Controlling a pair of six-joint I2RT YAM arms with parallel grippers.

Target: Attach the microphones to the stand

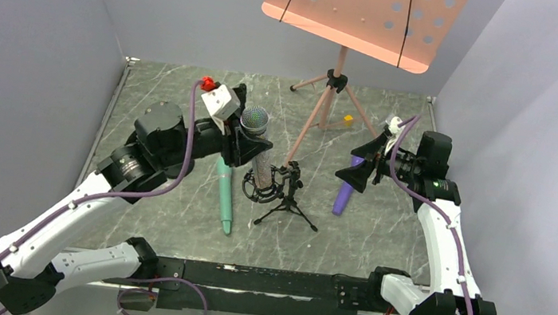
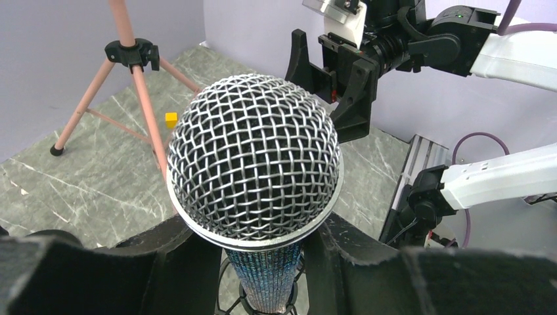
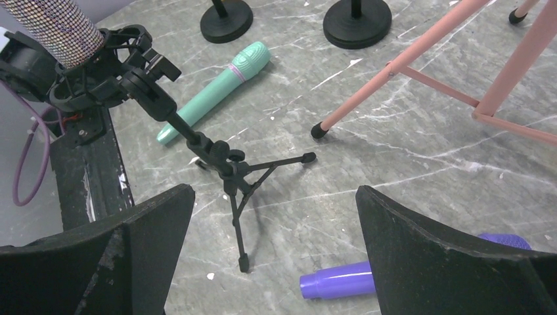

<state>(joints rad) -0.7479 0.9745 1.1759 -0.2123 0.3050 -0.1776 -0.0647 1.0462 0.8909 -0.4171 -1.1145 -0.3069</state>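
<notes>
Over the middle of the counter, the left pincer is clenched around the glittery silver-pink microphone, gripping the sparkly barrel just under the grey mesh head. That microphone stands close to upright, head up, and its tail is down in the black clip of the small tripod stand. Whether it is pushed fully home cannot be told from here. The move in hand looks like a straight push along the barrel's own long axis, down into the clip, so keeping barrel and clip in line is what matters.

Off to the right, the right pincer hangs with its jaws spread wide, grasping nothing. The purple microphone lies flat on the counter right below it, partly hidden behind one finger in the wrist view. Seen from above, its long axis runs roughly from near to far, leaning a little. The right arm is plainly the nearer one for that pickup.

The mint green microphone lies flat too, just left of the stand on the left arm's side, its long axis also running near to far. Both of those look yet to be mounted.
</notes>
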